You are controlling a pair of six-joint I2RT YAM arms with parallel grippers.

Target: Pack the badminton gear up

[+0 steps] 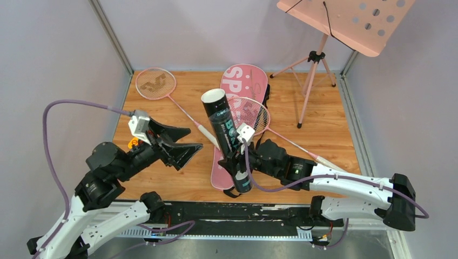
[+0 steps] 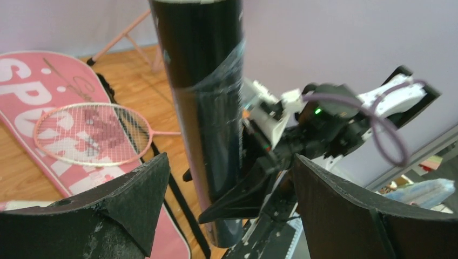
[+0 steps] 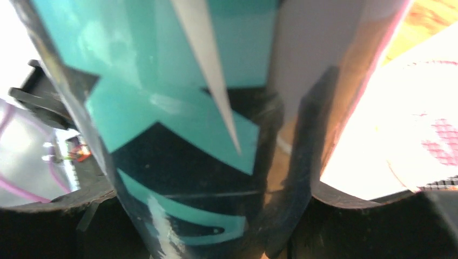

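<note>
My right gripper [image 1: 237,162] is shut on the long black tube [image 1: 224,129], holding it upright and tilted over the pink "SPORT" bag [image 1: 243,81]. The tube fills the right wrist view [image 3: 189,135] and stands ahead in the left wrist view [image 2: 208,108]. My left gripper [image 1: 183,145] is open and empty, left of the tube and apart from it. One pink racket [image 1: 156,83] lies at the back left. The other racket [image 1: 256,116] lies across the bag, also in the left wrist view [image 2: 92,132]. No shuttlecocks show.
A pink music stand [image 1: 345,21] on a tripod stands at the back right. A small orange part shows at my left wrist. Grey walls enclose the wooden table [image 1: 324,118] on three sides.
</note>
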